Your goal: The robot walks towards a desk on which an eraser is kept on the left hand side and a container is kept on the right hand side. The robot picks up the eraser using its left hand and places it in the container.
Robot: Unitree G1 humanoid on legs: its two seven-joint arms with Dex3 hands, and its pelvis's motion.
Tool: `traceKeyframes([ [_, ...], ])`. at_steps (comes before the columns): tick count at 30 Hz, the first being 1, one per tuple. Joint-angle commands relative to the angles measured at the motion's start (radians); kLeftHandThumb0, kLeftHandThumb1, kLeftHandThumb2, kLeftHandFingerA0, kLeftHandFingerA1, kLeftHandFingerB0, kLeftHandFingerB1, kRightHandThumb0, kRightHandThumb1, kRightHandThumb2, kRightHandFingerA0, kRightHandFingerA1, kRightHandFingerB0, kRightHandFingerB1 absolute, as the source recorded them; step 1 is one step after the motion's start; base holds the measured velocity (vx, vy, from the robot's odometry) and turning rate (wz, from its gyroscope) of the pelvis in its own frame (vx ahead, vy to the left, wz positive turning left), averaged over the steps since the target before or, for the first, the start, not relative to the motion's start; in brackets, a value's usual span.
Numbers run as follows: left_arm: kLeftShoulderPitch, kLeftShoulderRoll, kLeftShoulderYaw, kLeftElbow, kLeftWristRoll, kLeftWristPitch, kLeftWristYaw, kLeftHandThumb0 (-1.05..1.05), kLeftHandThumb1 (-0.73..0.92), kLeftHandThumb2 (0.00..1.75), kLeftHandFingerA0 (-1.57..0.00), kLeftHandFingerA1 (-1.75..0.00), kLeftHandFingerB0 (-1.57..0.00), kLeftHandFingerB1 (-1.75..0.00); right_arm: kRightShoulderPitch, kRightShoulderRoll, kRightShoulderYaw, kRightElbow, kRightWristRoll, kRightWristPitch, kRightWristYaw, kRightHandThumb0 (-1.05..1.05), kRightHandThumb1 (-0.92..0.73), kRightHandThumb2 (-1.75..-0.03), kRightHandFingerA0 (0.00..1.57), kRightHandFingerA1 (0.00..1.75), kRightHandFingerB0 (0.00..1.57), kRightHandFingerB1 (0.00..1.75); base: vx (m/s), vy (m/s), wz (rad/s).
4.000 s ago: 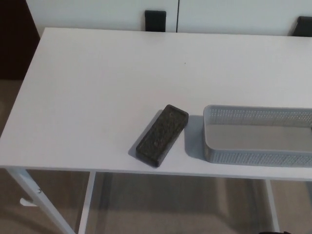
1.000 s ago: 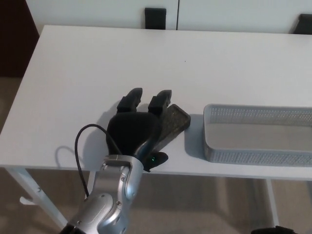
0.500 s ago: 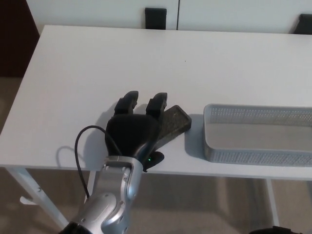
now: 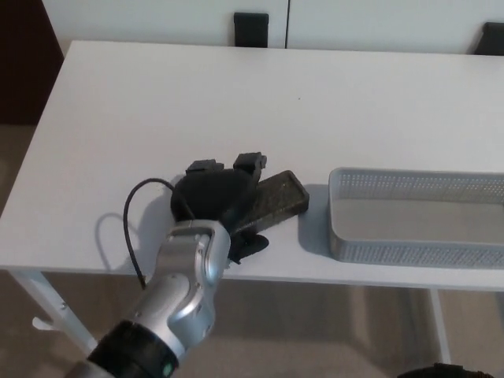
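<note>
The left hand (image 4: 216, 198) lay palm-down over the near end of the eraser (image 4: 276, 198), its two thick fingers (image 4: 250, 164) curled down over the far edge and the thumb tucked under at the near side. The hand was closed around the eraser in a grasp. Whether the eraser had left the desk surface could not be determined from the head view; its exposed end appeared to sit on or just above the tabletop. The silver forearm (image 4: 177, 295) entered from the lower left, with a black cable (image 4: 130, 213) looping out beside the wrist and casting a shadow on the desk.

The eraser, dark and rectangular, lay at an angle near the front edge of the white desk (image 4: 236, 102), its uncovered end pointing toward the container (image 4: 409, 252). It was just beside the container's left wall, apart from it, and outside it.

The container, a grey perforated tray, stood at the right of the desk near the front edge, running out of frame on the right.

The top of the black right hand just showed at the bottom edge, right of centre.
</note>
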Motion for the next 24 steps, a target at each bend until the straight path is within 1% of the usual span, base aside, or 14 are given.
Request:
traceKeyframes([
  [1,-0.063,0.005,0.040,0.080,-0.109,0.053,-0.189,-0.53,0.48,0.76,-0.89,-0.78,-0.18,-0.40,-0.015,-0.027,0.007,-0.018,-0.007,0.049,0.029,-0.25,-0.46,-0.53,0.77,0.54,0.63,0.50,0.00,0.000,0.00],
  [2,-0.085,0.011,0.029,0.102,-0.108,0.075,-0.248,-0.40,0.64,0.59,-0.93,-0.80,-0.25,-0.30,-0.014,-0.029,0.006,-0.025,-0.003,0.053,0.036,-0.22,-0.46,-0.53,0.76,0.54,0.63,0.51,0.00,0.000,0.00],
  [3,-0.102,0.022,0.018,0.116,-0.109,0.082,-0.304,-0.31,0.70,0.62,-0.94,-0.68,-0.21,-0.30,-0.016,-0.032,0.011,-0.028,-0.008,0.050,0.039,-0.23,-0.46,-0.53,0.76,0.54,0.62,0.50,0.00,0.000,0.00],
  [4,-0.119,0.038,0.000,0.121,-0.105,0.086,-0.370,-0.28,0.73,0.62,-0.93,-0.57,-0.28,-0.32,-0.018,-0.034,0.015,-0.035,-0.012,0.055,0.041,-0.22,-0.47,-0.53,0.76,0.54,0.62,0.50,0.00,0.000,0.00],
  [5,-0.144,0.039,-0.020,0.138,-0.092,0.121,-0.433,-0.27,0.76,0.63,-1.06,-0.63,-0.49,-0.40,-0.017,-0.037,0.020,-0.045,-0.018,0.063,0.042,-0.25,-0.46,-0.53,0.77,0.54,0.63,0.50,0.00,0.000,0.00],
  [6,-0.156,0.037,-0.026,0.150,-0.091,0.133,-0.456,-0.24,0.72,0.62,-1.02,-0.66,-0.55,-0.42,-0.017,-0.040,0.024,-0.053,-0.023,0.070,0.041,-0.26,-0.46,-0.53,0.77,0.53,0.63,0.49,0.00,0.000,0.00],
  [9,-0.159,0.036,-0.019,0.157,-0.103,0.126,-0.463,-0.23,0.71,0.62,-0.93,-0.62,-0.51,-0.42,-0.019,-0.047,0.030,-0.065,-0.031,0.078,0.041,-0.26,-0.46,-0.53,0.78,0.53,0.63,0.49,0.00,0.000,0.00],
  [10,-0.154,0.037,-0.018,0.145,-0.102,0.131,-0.464,-0.24,0.71,0.61,-0.87,-0.60,-0.42,-0.39,-0.022,-0.049,0.033,-0.063,-0.036,0.076,0.040,-0.29,-0.46,-0.52,0.76,0.52,0.64,0.48,0.00,0.000,0.00],
  [13,-0.154,0.050,-0.041,0.137,-0.072,0.104,-0.447,-0.24,0.73,0.61,-0.87,-0.65,-0.32,-0.36,-0.028,-0.049,0.029,-0.044,-0.028,0.061,0.042,-0.30,-0.46,-0.52,0.78,0.53,0.64,0.48,0.00,0.000,0.00],
  [15,-0.165,0.052,-0.036,0.151,-0.077,0.090,-0.437,-0.23,0.70,0.61,-0.87,-0.66,-0.35,-0.37,-0.039,-0.049,0.030,-0.036,-0.028,0.060,0.042,-0.29,-0.46,-0.52,0.77,0.53,0.64,0.49,0.00,0.000,0.00],
  [16,-0.156,0.054,-0.030,0.136,-0.078,0.086,-0.419,-0.22,0.67,0.60,-0.88,-0.75,-0.44,-0.40,-0.038,-0.050,0.030,-0.031,-0.026,0.047,0.044,-0.29,-0.45,-0.52,0.76,0.53,0.63,0.50,0.00,0.000,0.00],
  [17,-0.155,0.060,-0.031,0.131,-0.078,0.078,-0.416,-0.21,0.66,0.59,-0.87,-0.72,-0.45,-0.40,-0.041,-0.054,0.036,-0.034,-0.036,0.053,0.040,-0.32,-0.46,-0.52,0.78,0.52,0.64,0.48,0.00,0.000,0.00],
  [19,-0.167,0.054,-0.023,0.143,-0.081,0.084,-0.410,-0.21,0.64,0.59,-0.86,-0.75,-0.37,-0.37,-0.049,-0.056,0.036,-0.022,-0.038,0.045,0.036,-0.32,-0.45,-0.52,0.80,0.53,0.66,0.48,0.00,0.000,0.00],
  [24,-0.173,0.059,-0.005,0.150,-0.099,0.059,-0.397,-0.22,0.67,0.60,-0.92,-0.60,-0.43,-0.39,-0.055,-0.055,0.026,-0.036,-0.021,0.075,0.042,-0.28,-0.46,-0.53,0.77,0.53,0.63,0.49,0.00,0.000,0.00],
])
